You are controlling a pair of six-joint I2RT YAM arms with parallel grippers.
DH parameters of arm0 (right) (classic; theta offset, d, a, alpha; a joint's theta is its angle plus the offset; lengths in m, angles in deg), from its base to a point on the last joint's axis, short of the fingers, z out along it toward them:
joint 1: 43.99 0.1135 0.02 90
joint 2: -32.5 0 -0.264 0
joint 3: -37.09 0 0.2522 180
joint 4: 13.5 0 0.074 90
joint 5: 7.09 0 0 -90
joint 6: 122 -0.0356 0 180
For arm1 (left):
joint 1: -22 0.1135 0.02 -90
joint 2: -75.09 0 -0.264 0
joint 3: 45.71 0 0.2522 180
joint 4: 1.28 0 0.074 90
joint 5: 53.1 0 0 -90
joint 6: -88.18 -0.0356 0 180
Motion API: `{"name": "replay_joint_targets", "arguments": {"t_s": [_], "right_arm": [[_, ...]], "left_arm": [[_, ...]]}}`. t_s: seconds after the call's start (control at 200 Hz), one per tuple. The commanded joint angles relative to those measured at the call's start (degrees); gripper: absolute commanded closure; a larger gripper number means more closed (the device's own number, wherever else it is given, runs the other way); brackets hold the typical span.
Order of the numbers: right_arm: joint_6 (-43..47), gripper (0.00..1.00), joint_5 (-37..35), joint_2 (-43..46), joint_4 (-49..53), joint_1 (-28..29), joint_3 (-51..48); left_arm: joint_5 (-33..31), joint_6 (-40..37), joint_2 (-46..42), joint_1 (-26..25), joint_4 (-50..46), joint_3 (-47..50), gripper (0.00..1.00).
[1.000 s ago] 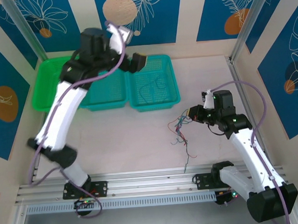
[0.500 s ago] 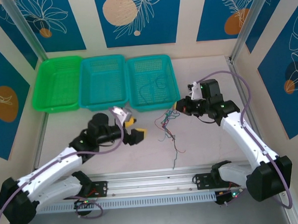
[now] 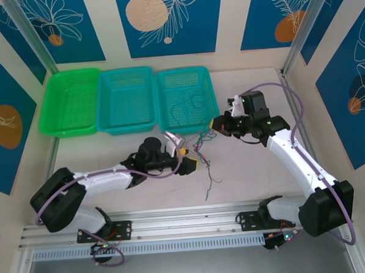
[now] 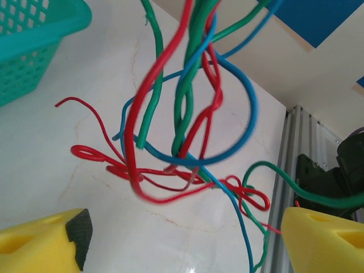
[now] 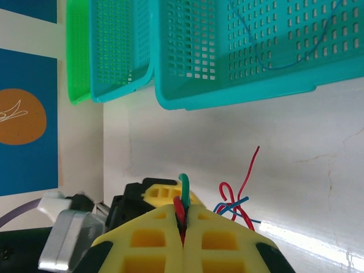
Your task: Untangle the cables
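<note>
In the overhead view, we see the tangle of thin green, red and blue cables (image 3: 203, 152) on the white marble-patterned table (image 3: 258, 181), just in front of the rightmost teal plastic mesh basket (image 3: 211, 120). One strand trails toward the near edge. The right gripper (image 3: 216, 127) meets the top of the tangle, while the left gripper (image 3: 190, 165) lies low just beside it. A second teal mesh basket (image 3: 128, 124) and a bright green mesh basket (image 3: 72, 127) stand in a row to the left. From the left wrist, the cables (image 4: 187, 114) hang twisted together above the table (image 4: 57, 187), some red loops resting on it. The left gripper (image 4: 182, 244) has its yellow foam-padded fingers (image 4: 40, 244) spread wide, grasping nothing. From the right wrist, the right gripper (image 5: 183, 219) has its yellow fingers (image 5: 153, 239) pressed together, pinching red and green cables (image 5: 182, 196) whose ends poke out above them. A separate thin blue wire (image 5: 301, 57) lies inside the nearest teal basket (image 5: 227, 94).
</note>
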Motion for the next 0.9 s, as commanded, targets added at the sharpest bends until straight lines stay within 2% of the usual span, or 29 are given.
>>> {"name": "replay_joint_targets", "arguments": {"t_s": [0.0,0.205,0.24,0.37,0.54,0.78,0.85,0.895], "right_arm": [[-1.4,1.0,0.9,0.0,1.8,0.4,2.2],[-2.1,1.0,-0.4,-0.1,2.1,-0.1,1.7],[-2.2,1.0,-0.5,-0.1,2.1,-0.3,1.6],[-2.1,1.0,-3.7,0.1,3.9,-1.3,1.1],[-1.7,1.0,-12.5,1.6,6.6,-6.3,-1.6],[-3.4,0.99,-20.2,0.5,5.5,-23.6,-10.0],[-3.3,0.99,-21.3,0.2,4.4,-23.9,-11.8],[-1.6,0.96,-20.9,0.1,2.0,-21.4,-13.2]], "left_arm": [[3.7,1.7,3.4,-0.5,6.5,-2.6,0.2],[5.9,3.6,8.2,-1.1,8.3,-4.3,0.47],[6.1,3.7,8.6,-1.4,8.3,-4.4,0.56],[5.6,3.8,8.8,-1.8,7.4,-4.2,1.0],[4.0,3.5,6.2,-1.8,6.0,-2.1,1.0],[-2.4,1.6,-1.8,-1.7,0.1,2.3,1.0],[-4.2,1.5,-3.4,-1.6,-1.0,3.2,1.0],[-5.0,1.6,-3.8,-1.6,-1.4,3.4,1.0]]}}
